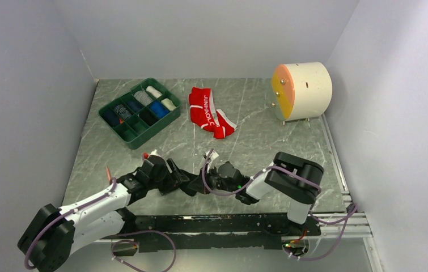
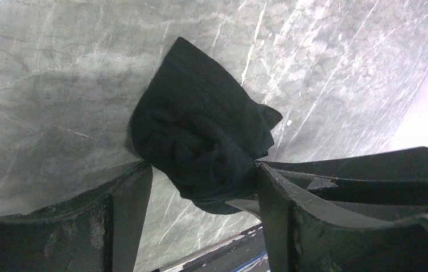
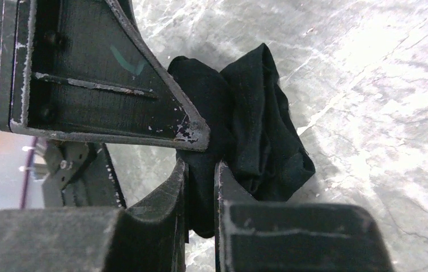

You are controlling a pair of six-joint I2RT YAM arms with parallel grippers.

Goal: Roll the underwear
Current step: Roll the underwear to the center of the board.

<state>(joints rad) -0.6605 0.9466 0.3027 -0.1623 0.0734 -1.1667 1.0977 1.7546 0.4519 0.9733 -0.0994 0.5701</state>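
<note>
The black underwear (image 2: pixel 200 136) is a bunched roll on the marble table near the front middle, between both grippers. My right gripper (image 3: pixel 200 170) is shut on a fold of the black underwear (image 3: pixel 257 124). My left gripper (image 2: pixel 203 170) has its jaws wide apart, and the roll sits between the fingertips (image 2: pixel 138 175), touching them. In the top view the left gripper (image 1: pixel 178 180) and the right gripper (image 1: pixel 214 180) meet tip to tip, and the black cloth is mostly hidden there. The red underwear (image 1: pixel 207 110), lettered JUNHAOLO, lies crumpled further back.
A green divided tray (image 1: pixel 113 107) with several rolled garments stands at the back left. A cream drum with an orange face (image 1: pixel 302 89) stands at the back right. A black rail (image 1: pixel 211 222) runs along the near table edge. White walls close in both sides.
</note>
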